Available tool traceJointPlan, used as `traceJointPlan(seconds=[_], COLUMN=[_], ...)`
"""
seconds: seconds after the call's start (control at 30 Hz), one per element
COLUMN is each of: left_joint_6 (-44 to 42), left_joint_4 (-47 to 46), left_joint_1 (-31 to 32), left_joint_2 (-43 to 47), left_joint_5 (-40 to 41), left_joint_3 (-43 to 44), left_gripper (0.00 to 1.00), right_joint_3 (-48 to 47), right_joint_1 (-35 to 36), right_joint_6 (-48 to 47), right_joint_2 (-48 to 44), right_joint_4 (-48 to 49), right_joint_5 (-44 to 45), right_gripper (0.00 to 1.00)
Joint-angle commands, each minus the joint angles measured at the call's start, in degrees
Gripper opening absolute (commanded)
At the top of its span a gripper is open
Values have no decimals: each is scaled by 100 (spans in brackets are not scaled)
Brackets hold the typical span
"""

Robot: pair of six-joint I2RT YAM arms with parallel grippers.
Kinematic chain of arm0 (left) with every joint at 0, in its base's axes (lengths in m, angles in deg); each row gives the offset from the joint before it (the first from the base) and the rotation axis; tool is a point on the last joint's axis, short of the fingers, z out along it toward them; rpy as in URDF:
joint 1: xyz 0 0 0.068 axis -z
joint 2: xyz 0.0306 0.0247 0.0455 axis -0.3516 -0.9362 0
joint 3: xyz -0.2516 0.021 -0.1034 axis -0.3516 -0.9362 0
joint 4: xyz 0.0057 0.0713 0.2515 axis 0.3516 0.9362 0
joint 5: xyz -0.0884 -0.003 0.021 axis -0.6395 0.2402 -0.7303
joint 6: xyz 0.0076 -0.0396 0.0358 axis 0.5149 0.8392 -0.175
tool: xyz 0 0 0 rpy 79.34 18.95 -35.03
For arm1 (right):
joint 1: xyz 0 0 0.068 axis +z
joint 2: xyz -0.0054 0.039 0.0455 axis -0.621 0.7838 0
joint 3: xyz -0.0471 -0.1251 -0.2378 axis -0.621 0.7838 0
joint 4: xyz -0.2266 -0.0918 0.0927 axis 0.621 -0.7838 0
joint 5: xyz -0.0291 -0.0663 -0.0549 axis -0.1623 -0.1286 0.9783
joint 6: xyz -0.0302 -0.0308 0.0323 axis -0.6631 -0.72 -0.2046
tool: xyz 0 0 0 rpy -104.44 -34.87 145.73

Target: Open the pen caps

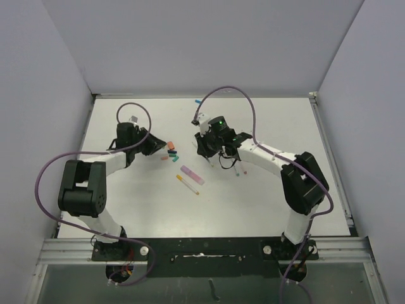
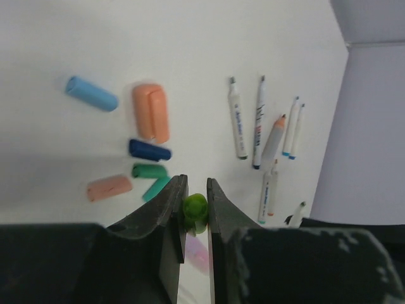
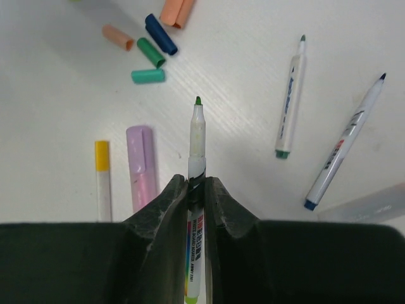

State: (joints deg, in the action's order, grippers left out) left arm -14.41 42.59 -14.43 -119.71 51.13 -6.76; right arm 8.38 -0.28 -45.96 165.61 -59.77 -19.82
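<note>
The green cap (image 2: 195, 210) is a stubby, rounded piece seen end-on at the low centre of the left wrist view. It is pinched between the closed fingers of the left gripper (image 2: 196, 185). The right gripper (image 3: 197, 182) is clamped on a white pen (image 3: 198, 136) whose bare green tip points up the frame. Loose caps (image 2: 150, 150) in light blue, orange, navy, teal and salmon cluster left of centre in the left wrist view, with uncapped pens (image 2: 237, 120) in a row at the right. A lilac highlighter (image 3: 142, 164) and a yellow-capped pen (image 3: 102, 177) lie side by side at the lower left of the right wrist view, caps on. The table (image 1: 126, 209) is matte white, enclosed by pale grey panels (image 1: 202, 44).
</note>
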Motion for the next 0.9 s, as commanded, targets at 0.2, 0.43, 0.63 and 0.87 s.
traceJointPlan(seconds=[0.2, 0.43, 0.63, 0.87], left_joint_6=[-252, -296, -320, -318], left_joint_4=[34, 14, -23, 52], left_joint_1=[-468, -557, -615, -616], left_joint_2=[158, 130, 26, 198], left_joint_5=[-13, 0, -14, 8], left_joint_3=[-724, -966, -1052, -1075], left_gripper=[4, 16, 24, 35], right_joint_3=[-1408, -1992, -2226, -2308], right_joint_1=[8, 42, 59, 69], right_joint_6=[-373, -424, -396, -390], right_joint_2=[1361, 2044, 2351, 2495], right_joint_4=[22, -83, -135, -159], right_joint_5=[599, 709, 783, 808], right_gripper=[0, 0, 0, 17])
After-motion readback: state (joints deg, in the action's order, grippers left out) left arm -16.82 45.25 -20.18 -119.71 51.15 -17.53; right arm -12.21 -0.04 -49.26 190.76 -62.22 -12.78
